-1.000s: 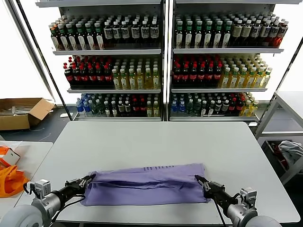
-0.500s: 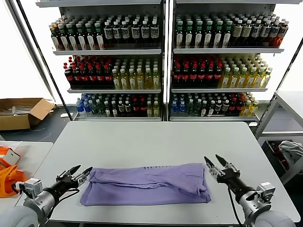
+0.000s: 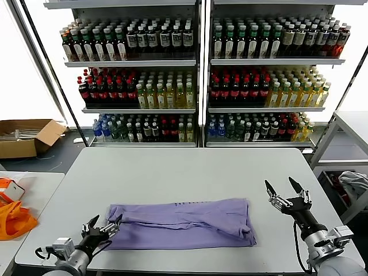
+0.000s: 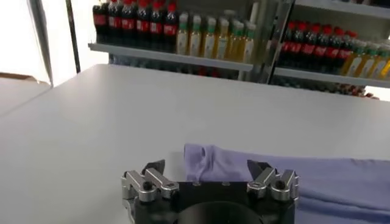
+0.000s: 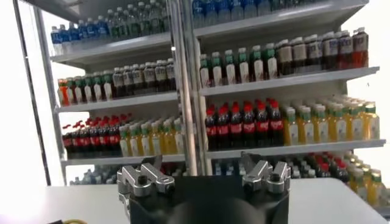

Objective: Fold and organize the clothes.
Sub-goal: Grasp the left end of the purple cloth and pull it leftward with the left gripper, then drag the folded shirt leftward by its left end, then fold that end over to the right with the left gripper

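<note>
Lying folded into a long band at the table's 6 o'clock edge, the shirt is free. Left gripper at its 9 o'clock end and right gripper at 3 o'clock, both spread and empty. Next fold likely requires regrasping one short end.

I see a lavender-purple T-shirt, plain apart from a short row of dark purple marks along its far edge, lying on my pale grey table. Left of the table sits bright orange fabric and a brown cardboard box. Behind the table, white shelves hold bottles in red, yellow, green and dark brown.
</note>
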Motion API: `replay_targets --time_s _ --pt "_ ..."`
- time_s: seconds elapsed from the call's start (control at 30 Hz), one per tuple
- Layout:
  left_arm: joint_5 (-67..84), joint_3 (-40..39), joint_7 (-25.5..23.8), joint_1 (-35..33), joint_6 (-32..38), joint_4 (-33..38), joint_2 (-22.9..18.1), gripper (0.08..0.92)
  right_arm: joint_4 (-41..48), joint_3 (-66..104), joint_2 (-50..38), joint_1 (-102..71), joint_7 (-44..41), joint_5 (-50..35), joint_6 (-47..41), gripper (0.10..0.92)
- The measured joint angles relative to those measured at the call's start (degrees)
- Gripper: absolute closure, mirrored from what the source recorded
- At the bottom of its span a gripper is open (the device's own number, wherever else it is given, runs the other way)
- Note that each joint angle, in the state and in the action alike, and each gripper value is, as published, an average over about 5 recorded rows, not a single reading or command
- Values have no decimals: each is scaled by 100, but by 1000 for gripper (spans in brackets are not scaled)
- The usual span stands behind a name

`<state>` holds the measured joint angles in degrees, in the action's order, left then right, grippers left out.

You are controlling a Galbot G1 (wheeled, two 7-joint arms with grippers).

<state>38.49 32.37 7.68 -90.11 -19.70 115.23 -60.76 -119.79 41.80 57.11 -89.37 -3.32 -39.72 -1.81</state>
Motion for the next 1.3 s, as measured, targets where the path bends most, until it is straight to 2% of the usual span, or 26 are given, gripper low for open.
replay_targets --time_s 0.13,0.6,0.8,0.97,1.3 --pt "-133 -152 121 20 37 -87 -140 241 -75 64 2 -43 54 -36 75 203" --pt "-348 -362 215 -49 239 -196 -360 645 -419 172 26 -177 239 -218 86 203" --pt "-272 -330 156 19 379 -311 -283 818 -530 262 -31 -241 275 -279 40 203" --pt "-45 -31 55 106 411 -418 35 899 -629 338 -68 -278 320 -335 -4 203" --pt "521 1437 -611 190 566 -1036 1354 905 -809 311 80 -282 420 -348 -129 203"
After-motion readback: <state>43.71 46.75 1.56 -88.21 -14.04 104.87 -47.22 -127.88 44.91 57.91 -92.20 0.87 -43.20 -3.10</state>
